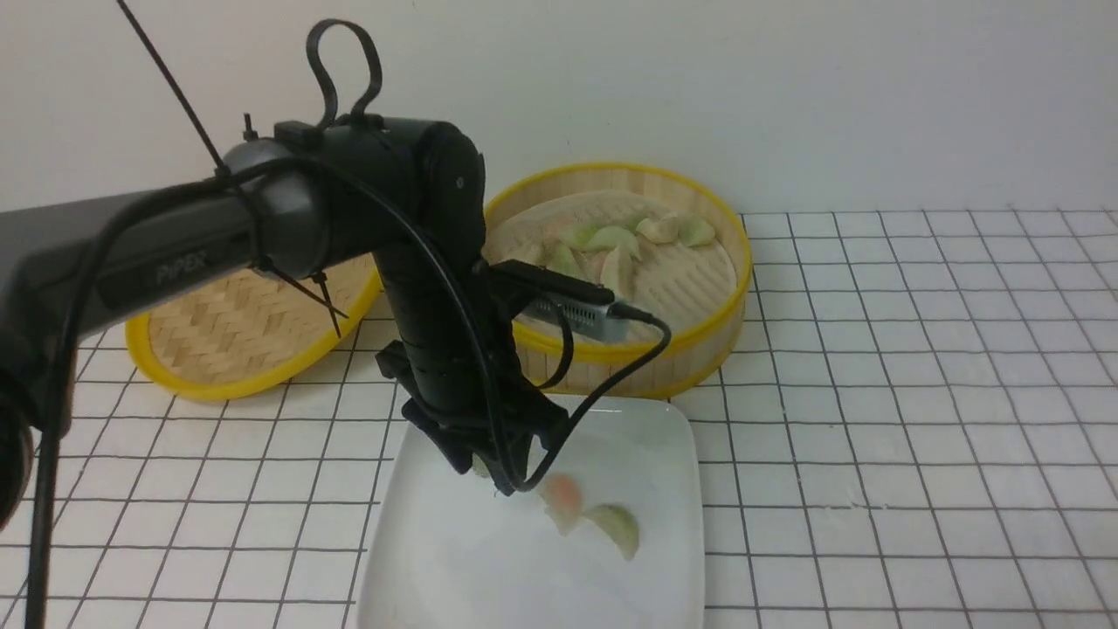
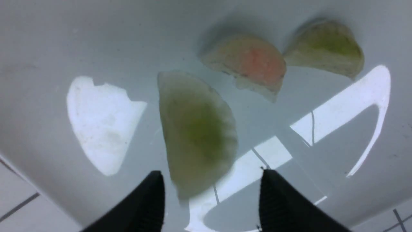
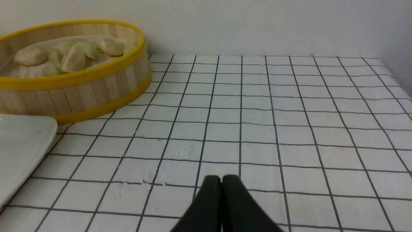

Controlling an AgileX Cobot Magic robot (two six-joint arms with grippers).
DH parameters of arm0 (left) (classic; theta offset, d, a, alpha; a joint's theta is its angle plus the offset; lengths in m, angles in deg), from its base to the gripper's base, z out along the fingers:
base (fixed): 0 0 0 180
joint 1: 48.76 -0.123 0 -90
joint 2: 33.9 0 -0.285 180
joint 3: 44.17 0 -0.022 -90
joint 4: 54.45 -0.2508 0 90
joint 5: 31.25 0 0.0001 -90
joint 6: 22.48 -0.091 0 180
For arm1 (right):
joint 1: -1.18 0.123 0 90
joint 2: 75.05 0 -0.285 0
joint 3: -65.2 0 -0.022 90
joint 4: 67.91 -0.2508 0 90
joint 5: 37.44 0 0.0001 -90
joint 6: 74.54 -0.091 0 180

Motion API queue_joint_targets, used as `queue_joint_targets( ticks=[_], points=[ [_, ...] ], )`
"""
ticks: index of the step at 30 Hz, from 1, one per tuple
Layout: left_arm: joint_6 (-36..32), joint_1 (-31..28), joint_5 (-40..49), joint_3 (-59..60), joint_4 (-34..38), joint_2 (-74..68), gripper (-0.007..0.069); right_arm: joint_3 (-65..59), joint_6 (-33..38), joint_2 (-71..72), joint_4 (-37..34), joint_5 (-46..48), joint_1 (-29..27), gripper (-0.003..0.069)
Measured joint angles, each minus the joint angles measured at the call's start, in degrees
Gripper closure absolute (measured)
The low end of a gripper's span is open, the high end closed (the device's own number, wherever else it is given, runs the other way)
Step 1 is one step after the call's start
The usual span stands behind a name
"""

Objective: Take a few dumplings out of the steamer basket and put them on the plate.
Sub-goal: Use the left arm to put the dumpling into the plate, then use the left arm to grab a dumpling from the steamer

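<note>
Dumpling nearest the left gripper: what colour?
The dumpling is translucent pale green, darker in the middle; left wrist view shows it best.

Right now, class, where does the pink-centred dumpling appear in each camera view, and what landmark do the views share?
Front view: pink-centred dumpling on the plate, lower centre, beside a green dumpling.
Left wrist view: the dumpling lies between two green dumplings.
Right wrist view: not in it.
Shared landmark: the plate; its corner shows in the right wrist view.
</note>
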Motion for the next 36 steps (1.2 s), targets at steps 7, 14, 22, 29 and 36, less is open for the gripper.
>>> queue_joint_targets(
  ticks=[7,14,22,29,36],
  points=[
    [0.5,0.0,-5.4,-4.9,-0.8,-0.4,0.0053,0.0,0.0,0.0,0.0,0.0,0.0,0.0669],
    [4.1,-2.8,-14.6,-24.5,-3.1,-7.1,0.0042,0.0,0.0,0.0,0.0,0.0,0.0,0.0669],
    [-1.1,-4.7,-16.0,-43.4,-7.9,-23.5,0.0042,0.0,0.0,0.0,0.0,0.0,0.0,0.0669],
    [-1.7,-4.7,-16.2,-47.1,-12.2,-30.5,0.0042,0.0,0.0,0.0,0.0,0.0,0.0,0.0669],
    [-1.0,-4.7,-16.9,-47.5,-15.2,-32.4,0.0128,0.0,0.0,0.0,0.0,0.0,0.0,0.0669]
  ],
)
